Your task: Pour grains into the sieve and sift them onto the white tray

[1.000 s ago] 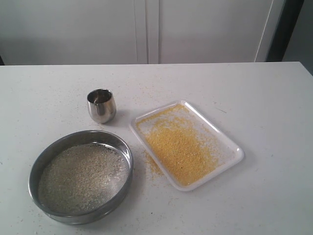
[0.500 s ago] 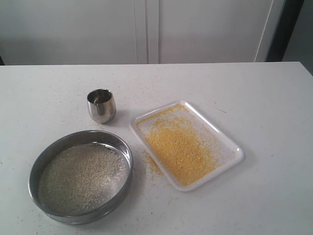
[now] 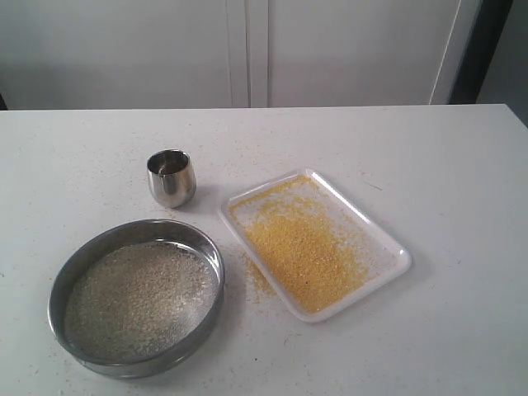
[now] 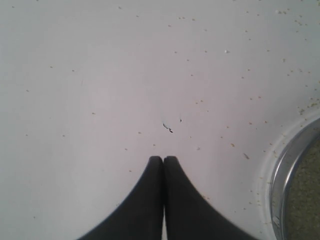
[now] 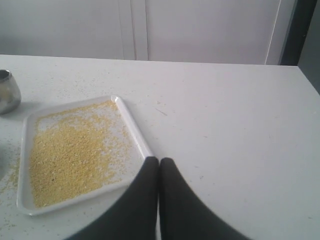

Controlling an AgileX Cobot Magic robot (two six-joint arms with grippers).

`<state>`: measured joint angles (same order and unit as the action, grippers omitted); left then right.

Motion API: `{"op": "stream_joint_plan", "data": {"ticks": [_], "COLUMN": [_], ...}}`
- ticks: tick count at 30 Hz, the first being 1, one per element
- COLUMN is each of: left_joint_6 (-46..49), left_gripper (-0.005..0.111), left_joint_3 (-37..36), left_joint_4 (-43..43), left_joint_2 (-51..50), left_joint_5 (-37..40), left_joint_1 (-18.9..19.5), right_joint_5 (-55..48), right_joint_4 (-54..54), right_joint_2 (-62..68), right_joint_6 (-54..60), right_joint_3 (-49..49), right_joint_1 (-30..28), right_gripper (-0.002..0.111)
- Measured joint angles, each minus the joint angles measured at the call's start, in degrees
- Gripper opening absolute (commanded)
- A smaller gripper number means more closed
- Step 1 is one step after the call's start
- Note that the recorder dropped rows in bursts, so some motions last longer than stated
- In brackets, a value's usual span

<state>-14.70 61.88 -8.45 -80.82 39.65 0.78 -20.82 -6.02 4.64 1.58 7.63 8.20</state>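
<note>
The sieve [image 3: 135,298] rests on the table at front left, its mesh covered with pale beige grains [image 3: 136,295]. To its right lies the white tray [image 3: 398,256], holding a spread of fine yellow meal [image 3: 301,247]. Neither arm shows in the exterior view. My left gripper [image 4: 163,159] is shut and holds nothing, over bare table beside the sieve rim [image 4: 290,165]. My right gripper [image 5: 159,160] is shut too, with nothing in it, over the table just past a corner of the white tray [image 5: 130,120].
A small steel cup [image 3: 172,176] stands behind the sieve; it also shows in the right wrist view as the cup [image 5: 7,92]. Yellow grains [image 3: 257,279] are spilled on the white table [image 3: 429,157] between sieve and tray. A pale wall stands behind.
</note>
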Motion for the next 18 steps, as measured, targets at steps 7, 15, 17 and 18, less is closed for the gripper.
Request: {"op": "stream_joint_plan", "data": {"ticks": [7,15,17,18], "left_joint_6": [0.0,0.0,0.0,0.0], "left_gripper": [0.000,0.000,0.000,0.000], "left_joint_3": [0.0,0.0,0.0,0.0], "left_joint_4": [0.0,0.0,0.0,0.0], "left_joint_2": [0.0,0.0,0.0,0.0], "left_joint_5": [0.0,0.0,0.0,0.0], "left_joint_1": [0.0,0.0,0.0,0.0], "right_joint_5": [2.2,3.5,3.3,3.2], "right_joint_4": [0.1,0.6,1.0,1.2], "right_joint_2": [0.0,-0.1,-0.7,-1.1], "right_joint_6": [0.0,0.0,0.0,0.0], "right_joint_3": [-4.5,-7.4,-7.4,-7.4], "right_joint_1": [0.0,0.0,0.0,0.0], "right_gripper": [0.000,0.000,0.000,0.000]}}
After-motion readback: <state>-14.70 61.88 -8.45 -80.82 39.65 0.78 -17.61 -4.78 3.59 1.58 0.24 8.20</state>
